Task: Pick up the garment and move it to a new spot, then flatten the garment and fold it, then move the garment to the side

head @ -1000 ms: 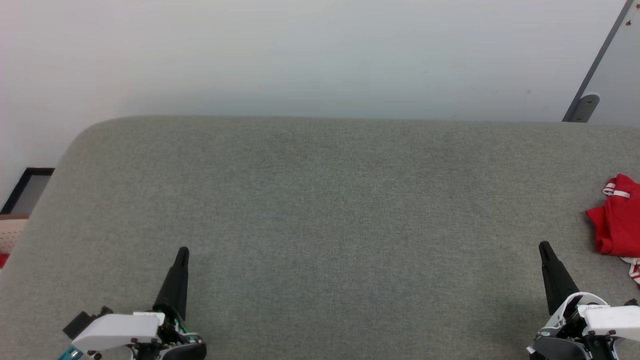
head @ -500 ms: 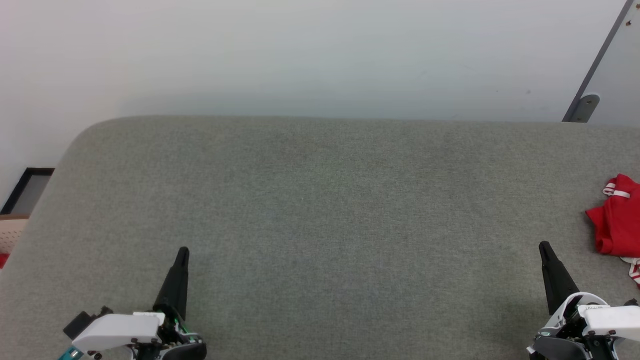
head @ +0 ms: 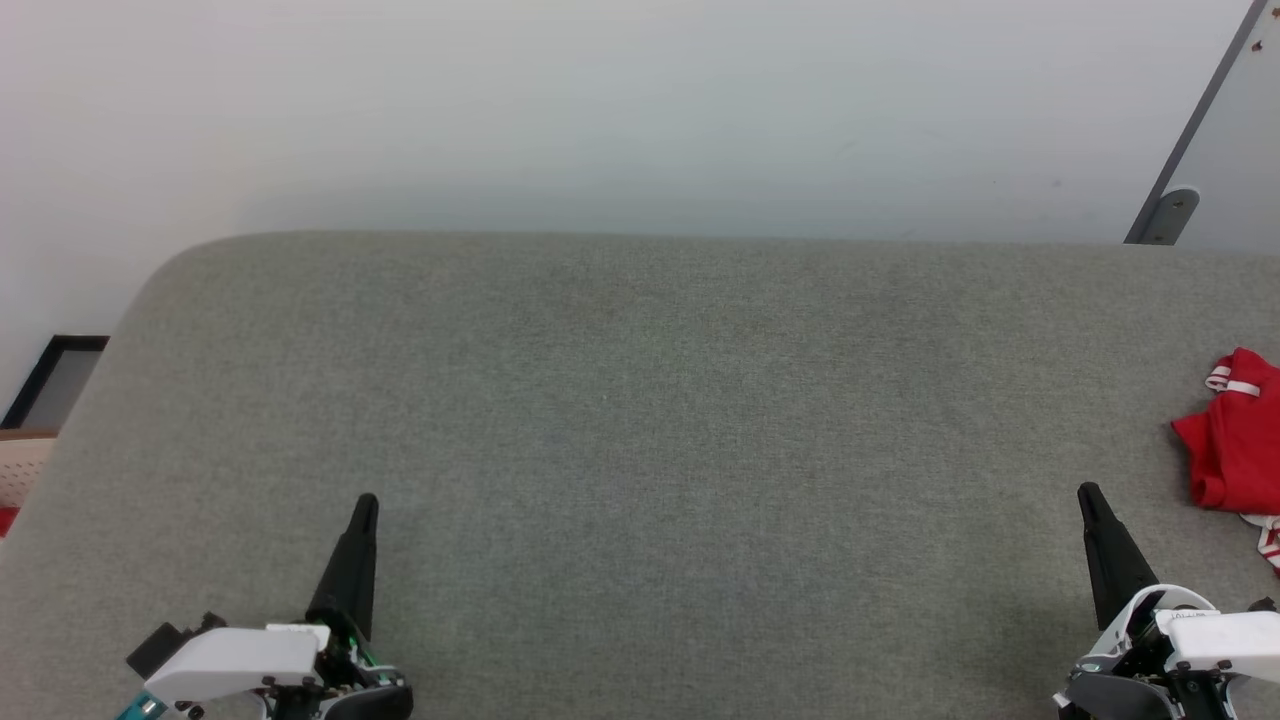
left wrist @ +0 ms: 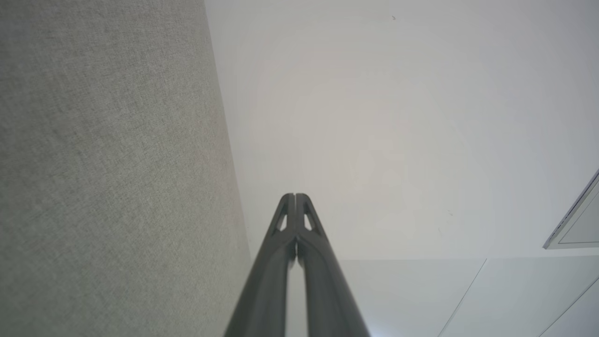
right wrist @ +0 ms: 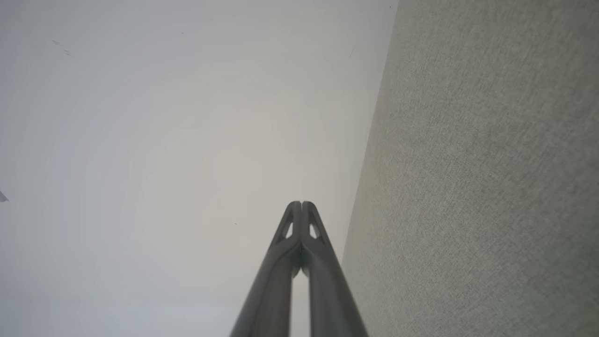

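We see the left gripper [head: 366, 503] and the right gripper [head: 1087, 492] low over the grey fabric worktop [head: 640, 400], each with fingers pressed together, holding nothing, touching nothing. Between them the worktop lies bare. The garment [head: 1235, 440] sits crumpled at the far right edge, beyond the right gripper and apart from it, cut off by the frame; its long axis we cannot tell.

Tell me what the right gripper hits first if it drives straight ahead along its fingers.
Probably nothing close: the right gripper points along the grey padded surface toward the pale wall, likely first contact. The garment lies off to its right.
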Tool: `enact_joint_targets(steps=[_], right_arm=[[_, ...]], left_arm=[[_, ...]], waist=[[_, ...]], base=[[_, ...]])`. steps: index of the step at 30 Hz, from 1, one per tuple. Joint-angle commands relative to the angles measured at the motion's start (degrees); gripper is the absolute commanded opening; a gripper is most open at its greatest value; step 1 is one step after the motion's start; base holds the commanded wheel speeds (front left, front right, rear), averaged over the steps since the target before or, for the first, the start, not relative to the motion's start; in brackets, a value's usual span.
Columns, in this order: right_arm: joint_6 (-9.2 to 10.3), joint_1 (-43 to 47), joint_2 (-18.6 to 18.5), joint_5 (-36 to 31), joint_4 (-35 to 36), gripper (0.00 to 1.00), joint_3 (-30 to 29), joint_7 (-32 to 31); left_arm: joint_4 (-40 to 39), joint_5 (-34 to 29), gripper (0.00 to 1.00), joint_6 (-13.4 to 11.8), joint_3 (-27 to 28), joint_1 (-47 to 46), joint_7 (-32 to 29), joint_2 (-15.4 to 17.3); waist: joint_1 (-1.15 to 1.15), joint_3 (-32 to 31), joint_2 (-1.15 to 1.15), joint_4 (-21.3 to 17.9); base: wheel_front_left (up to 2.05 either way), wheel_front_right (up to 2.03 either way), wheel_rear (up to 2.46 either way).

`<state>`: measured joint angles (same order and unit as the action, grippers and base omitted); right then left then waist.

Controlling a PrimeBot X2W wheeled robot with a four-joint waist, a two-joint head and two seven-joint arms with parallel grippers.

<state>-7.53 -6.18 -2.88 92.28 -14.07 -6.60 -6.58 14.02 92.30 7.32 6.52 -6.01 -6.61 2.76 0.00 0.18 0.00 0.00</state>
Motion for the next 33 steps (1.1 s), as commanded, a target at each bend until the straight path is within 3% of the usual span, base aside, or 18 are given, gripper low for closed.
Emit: enact_joint_targets(steps=[1, 33], right_arm=[[0.07, -0.1, 0.2, 0.2, 0.1, 0.0, 0.0, -0.1], [0.07, -0.1, 0.2, 0.2, 0.1, 0.0, 0.1, -0.1]], left_arm=[[0.1, 0.2, 0.0, 0.3, 0.1, -0.5, -0.1, 0.0], [0.1, 0.2, 0.0, 0.3, 0.1, -0.5, -0.1, 0.0]], waist=[[0.0, 0.0, 0.0, 0.0], [0.0, 0.0, 0.0, 0.0]], base=[[0.0, 0.0, 0.0], [0.0, 0.0, 0.0]])
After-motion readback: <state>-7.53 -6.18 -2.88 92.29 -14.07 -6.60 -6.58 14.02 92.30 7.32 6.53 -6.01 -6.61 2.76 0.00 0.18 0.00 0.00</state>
